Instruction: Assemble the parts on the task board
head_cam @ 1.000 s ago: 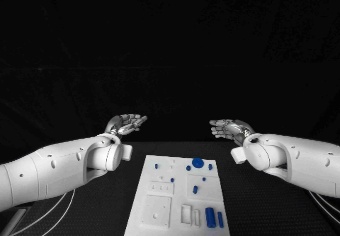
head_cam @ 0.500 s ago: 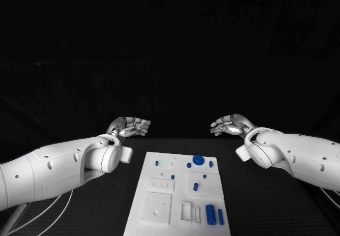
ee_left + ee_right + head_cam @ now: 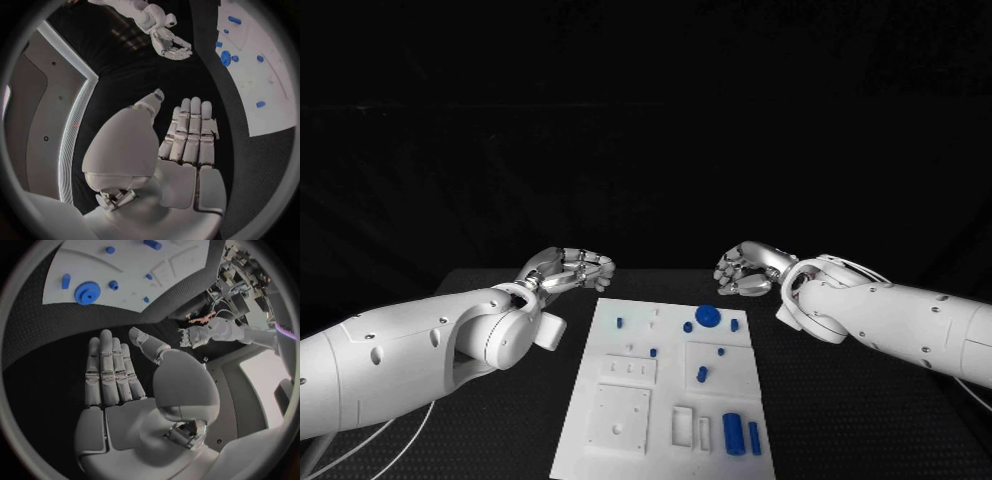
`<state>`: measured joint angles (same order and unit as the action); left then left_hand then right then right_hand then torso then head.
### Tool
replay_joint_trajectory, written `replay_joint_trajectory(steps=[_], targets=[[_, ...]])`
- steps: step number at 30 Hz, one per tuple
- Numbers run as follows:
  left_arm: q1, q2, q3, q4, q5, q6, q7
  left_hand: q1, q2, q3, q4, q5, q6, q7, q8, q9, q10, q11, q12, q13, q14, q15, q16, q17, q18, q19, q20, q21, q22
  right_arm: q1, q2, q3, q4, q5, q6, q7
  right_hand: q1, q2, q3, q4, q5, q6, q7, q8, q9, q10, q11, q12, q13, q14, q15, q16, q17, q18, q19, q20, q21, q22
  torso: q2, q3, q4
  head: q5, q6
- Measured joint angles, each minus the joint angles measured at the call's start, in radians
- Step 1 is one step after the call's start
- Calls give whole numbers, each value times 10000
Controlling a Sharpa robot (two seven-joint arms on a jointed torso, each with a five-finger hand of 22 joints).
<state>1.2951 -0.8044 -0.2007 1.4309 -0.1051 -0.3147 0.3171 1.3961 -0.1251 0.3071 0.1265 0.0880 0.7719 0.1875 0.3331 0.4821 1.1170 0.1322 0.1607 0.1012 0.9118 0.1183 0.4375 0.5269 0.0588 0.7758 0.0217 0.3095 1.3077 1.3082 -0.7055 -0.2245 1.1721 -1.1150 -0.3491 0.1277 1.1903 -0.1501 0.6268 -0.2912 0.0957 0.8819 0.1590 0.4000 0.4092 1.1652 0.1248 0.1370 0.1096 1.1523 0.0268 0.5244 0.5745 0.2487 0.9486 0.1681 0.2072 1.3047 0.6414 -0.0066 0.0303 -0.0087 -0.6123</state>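
Note:
The white task board (image 3: 620,370) lies lengthwise in the middle of the black table. Blue parts sit on it: a gear (image 3: 708,316) near the far end, small pegs (image 3: 702,375) around the middle, and two cylinders (image 3: 733,435) at the near right. My left hand (image 3: 570,268) hovers beyond the board's far left corner, my right hand (image 3: 747,268) beyond its far right corner. Both hold nothing. In the left wrist view the left hand (image 3: 184,135) shows straight fingers, with the board (image 3: 262,85) off to one side. The right hand (image 3: 115,372) hovers, short of the gear (image 3: 87,292).
Black table surface (image 3: 862,400) runs along both sides of the board. White cables (image 3: 387,440) hang beside my left arm. Each wrist view catches the other hand, the right hand (image 3: 169,42) and the left hand (image 3: 192,335), across the board's far end.
The right hand has sunk lower and both hands have come in toward the board's far corners, turning from palm-up to more palm-down. The head view has shifted slightly. No part has moved.

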Motion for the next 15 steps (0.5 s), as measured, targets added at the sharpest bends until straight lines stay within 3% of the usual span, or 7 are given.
replay_joint_trajectory(steps=[11, 15], targets=[[-4, 39, -3, -114, -112, 253, 33, 0, 0, -57, 2, -38, 35, 35, -57, -70, 36, 35, -99, -21, 70, -3, 0, 24, -56, 36, -36, 0, -1, -217, 331, -1, 2, -2217, -242, -434, -54, -133, -62, 27, 1, 142, 0, -215, 0, 196, -194, -339, -74, 1270, -290, 636, 893, -22, 1438, -602, 739, 33, 593, -33, 83, -128, 74], [-5, 60, -3, -140, -124, 295, 35, 0, 0, -81, 25, -38, 35, 35, -86, -80, 36, 35, -99, -20, 70, -3, -38, 31, -62, 36, -36, 1, -2, -253, 430, -1, 43, -2821, -282, -595, -107, -186, -74, 16, -66, 188, -47, -289, -14, 255, -181, -439, -88, 1504, -341, 993, 1159, -62, 1756, -761, 1057, 31, 761, -43, 105, -134, 78]])
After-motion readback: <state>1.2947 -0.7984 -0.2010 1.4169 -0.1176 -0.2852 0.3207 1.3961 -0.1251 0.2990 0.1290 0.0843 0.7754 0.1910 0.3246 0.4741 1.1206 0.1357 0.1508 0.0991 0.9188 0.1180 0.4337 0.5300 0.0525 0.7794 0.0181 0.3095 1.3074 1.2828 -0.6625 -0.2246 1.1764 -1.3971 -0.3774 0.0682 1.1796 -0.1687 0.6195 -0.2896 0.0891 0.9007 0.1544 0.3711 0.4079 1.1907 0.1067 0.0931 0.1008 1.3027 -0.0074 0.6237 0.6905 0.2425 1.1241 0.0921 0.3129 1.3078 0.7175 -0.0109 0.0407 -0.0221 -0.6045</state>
